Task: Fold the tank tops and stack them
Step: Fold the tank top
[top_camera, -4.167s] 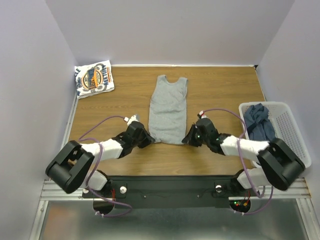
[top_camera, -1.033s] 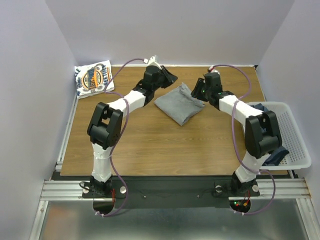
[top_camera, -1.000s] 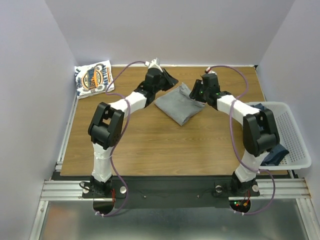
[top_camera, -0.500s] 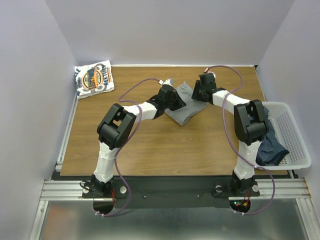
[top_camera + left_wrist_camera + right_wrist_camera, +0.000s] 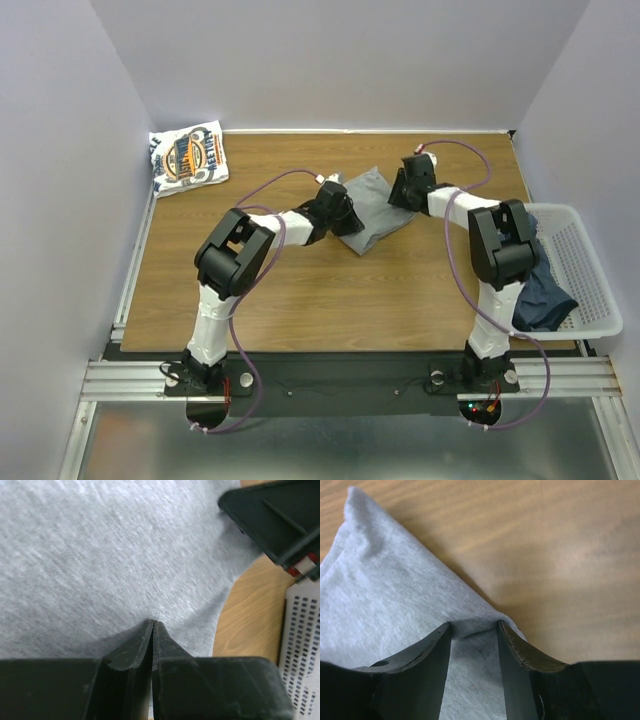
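The light grey tank top (image 5: pixel 372 203) lies folded into a small slanted bundle on the far middle of the table. My left gripper (image 5: pixel 344 214) is at its left edge; in the left wrist view the gripper (image 5: pixel 153 623) is shut, with its tips pressed onto the grey cloth (image 5: pixel 100 555). My right gripper (image 5: pixel 404 190) is at the bundle's right corner; in the right wrist view the gripper (image 5: pixel 474 625) is open, with a ridge of grey cloth (image 5: pixel 385 595) between the fingers. The white printed tank top (image 5: pixel 188 157) lies folded at the far left corner.
A white mesh basket (image 5: pixel 590 262) stands at the right edge, and its wall shows in the left wrist view (image 5: pixel 302 630). Dark slate-blue tank tops (image 5: pixel 540 297) lie inside it, on its near left side. Both arms reach far across the table, and grey walls enclose it.
The grey tank top went from lying flat to a folded bundle. In the last half second my left gripper slid a little nearer along its left edge and my right gripper shifted slightly right.
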Motion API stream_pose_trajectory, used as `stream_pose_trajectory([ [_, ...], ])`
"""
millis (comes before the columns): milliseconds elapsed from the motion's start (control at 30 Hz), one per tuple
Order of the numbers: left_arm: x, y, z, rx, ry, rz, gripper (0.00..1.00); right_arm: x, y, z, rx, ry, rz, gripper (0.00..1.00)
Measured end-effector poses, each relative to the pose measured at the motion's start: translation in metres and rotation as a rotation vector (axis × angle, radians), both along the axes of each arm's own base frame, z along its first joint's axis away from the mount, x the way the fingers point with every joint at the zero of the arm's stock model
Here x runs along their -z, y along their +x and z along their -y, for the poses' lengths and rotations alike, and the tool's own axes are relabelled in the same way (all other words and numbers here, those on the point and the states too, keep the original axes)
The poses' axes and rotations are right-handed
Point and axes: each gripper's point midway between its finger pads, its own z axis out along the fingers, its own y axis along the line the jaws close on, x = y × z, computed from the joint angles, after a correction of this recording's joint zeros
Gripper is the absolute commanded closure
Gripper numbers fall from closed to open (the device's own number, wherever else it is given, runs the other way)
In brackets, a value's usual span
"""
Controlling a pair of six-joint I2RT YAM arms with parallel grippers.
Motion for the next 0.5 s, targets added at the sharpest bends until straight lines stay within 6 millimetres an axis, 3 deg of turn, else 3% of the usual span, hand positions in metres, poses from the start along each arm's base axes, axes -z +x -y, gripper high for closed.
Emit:
stream_pose_trajectory([
  [233,0.008,-0.011,-0.014,0.013,0.06,0.008,0.85,0.004,-0.052,-0.004,0.016,0.064,-0.043,0.53],
  [300,0.008,-0.018,-0.025,0.01,0.088,0.004,0.85,0.005,-0.068,-0.014,0.003,0.077,-0.05,0.53],
  [400,0.007,-0.025,-0.049,-0.004,0.143,-0.001,0.84,0.005,-0.112,-0.051,-0.076,0.099,-0.071,0.52],
  [500,0.006,-0.03,-0.066,-0.009,0.188,-0.007,0.81,0.004,-0.142,-0.074,-0.134,0.124,-0.085,0.5],
])
